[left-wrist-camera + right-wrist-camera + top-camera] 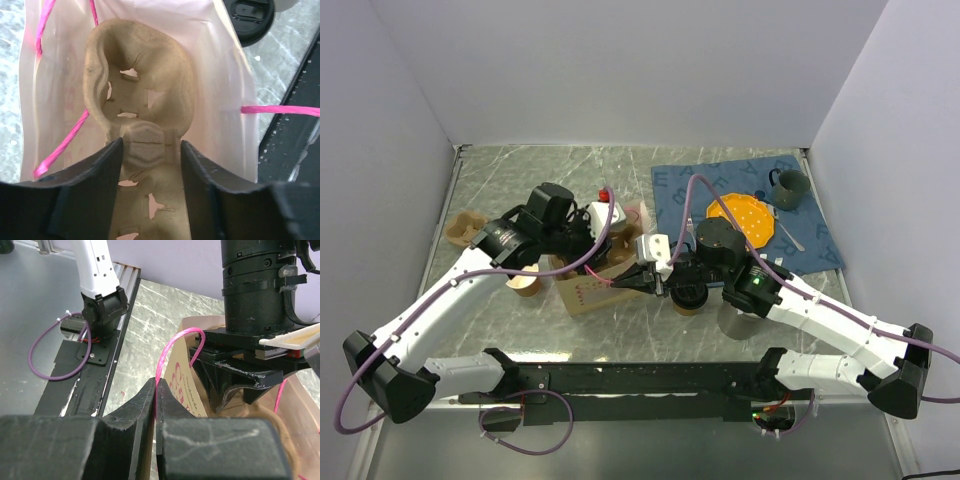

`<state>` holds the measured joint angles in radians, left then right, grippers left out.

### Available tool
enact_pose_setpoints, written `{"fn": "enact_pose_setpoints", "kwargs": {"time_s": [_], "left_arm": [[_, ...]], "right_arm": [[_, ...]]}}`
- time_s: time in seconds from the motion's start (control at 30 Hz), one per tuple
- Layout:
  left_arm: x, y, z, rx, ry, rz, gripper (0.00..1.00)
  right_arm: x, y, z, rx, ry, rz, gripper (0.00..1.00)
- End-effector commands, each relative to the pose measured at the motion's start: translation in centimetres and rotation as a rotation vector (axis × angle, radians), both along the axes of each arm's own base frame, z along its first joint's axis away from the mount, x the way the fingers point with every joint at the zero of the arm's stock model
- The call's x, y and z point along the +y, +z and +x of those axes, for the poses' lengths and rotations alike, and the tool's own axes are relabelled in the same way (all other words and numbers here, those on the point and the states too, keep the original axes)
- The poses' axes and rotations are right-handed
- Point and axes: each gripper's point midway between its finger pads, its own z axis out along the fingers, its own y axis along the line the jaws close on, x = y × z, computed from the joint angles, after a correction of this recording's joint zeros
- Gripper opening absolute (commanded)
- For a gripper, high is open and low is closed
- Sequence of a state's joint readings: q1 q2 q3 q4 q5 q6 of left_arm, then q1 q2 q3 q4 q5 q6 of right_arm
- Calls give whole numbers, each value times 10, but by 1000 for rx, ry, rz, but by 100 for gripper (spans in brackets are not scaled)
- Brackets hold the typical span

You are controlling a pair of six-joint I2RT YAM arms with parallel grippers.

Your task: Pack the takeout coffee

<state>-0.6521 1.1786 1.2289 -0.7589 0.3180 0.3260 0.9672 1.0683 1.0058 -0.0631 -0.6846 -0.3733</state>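
The takeout coffee (688, 296), a short brown cup under a black lid, stands on the table just right of the paper bag (582, 291); its lid (248, 15) shows at the top right of the left wrist view. My left gripper (151, 142) is down inside the bag (220, 100), jaws closing on the middle ridge of a pulp cup carrier (140, 65). My right gripper (156, 382) is shut on the bag's pink handle (172, 347) at the near rim. From above, the left gripper (595, 245) is over the bag and the right gripper (642, 282) is at its right edge.
An open brown cup (525, 284) stands left of the bag, and another pulp carrier (465, 228) lies further left. A blue mat (820, 245) at the back right bears an orange plate (745, 215), a dark mug (788, 188) and a utensil (790, 235). White walls close three sides.
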Motion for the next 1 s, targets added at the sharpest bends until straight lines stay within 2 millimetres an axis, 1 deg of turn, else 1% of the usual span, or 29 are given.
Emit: {"fn": "enact_pose_setpoints", "kwargs": {"time_s": [0.0,0.07,0.1,0.13,0.2,0.27,0.33,0.4,0.57,0.63,0.67,0.73,0.77,0.8,0.83,0.87,0.9,0.93,0.97], "left_arm": [[-14,19,-10,26,-67,-73,49],[-16,23,-13,39,-71,-88,47],[-17,30,-14,35,-77,-99,42],[-16,30,-16,51,-76,-95,41],[-16,35,-15,46,-71,-97,44],[-12,35,-12,34,-48,-82,47],[-8,35,-6,16,-10,-68,55],[-5,37,-5,2,0,-64,59],[2,38,0,-22,33,-35,58],[4,46,4,-46,60,-38,58],[8,49,10,-65,100,-34,57],[9,62,17,-86,159,-68,58],[11,67,23,-95,204,-80,58],[16,80,33,-106,308,-117,59],[19,84,39,-106,368,-129,60],[20,89,42,-96,404,-149,62],[20,103,43,-93,434,-183,63],[16,101,41,-51,439,-187,65],[14,103,39,-32,439,-196,68]], "right_arm": [[1,13,3,-13,-24,30,8],[1,13,3,-12,-24,31,8],[1,13,3,-11,-24,33,8],[0,12,3,-10,-26,33,8],[0,12,2,-4,-23,35,8],[0,12,2,0,-24,41,8],[0,11,0,7,-23,42,8],[-1,10,1,10,-27,40,8],[-3,8,0,19,-32,37,8],[-3,7,0,26,-36,33,8],[-4,7,-1,28,-36,32,8],[-5,6,-1,36,-39,26,9],[-6,5,-1,39,-44,25,10],[-6,4,-1,44,-48,22,10],[-8,3,-2,46,-46,15,10],[-8,3,-2,43,-46,14,10],[-9,3,-4,42,-41,12,9],[-10,2,-5,44,-38,7,8],[-11,2,-5,44,-36,4,7]]}}
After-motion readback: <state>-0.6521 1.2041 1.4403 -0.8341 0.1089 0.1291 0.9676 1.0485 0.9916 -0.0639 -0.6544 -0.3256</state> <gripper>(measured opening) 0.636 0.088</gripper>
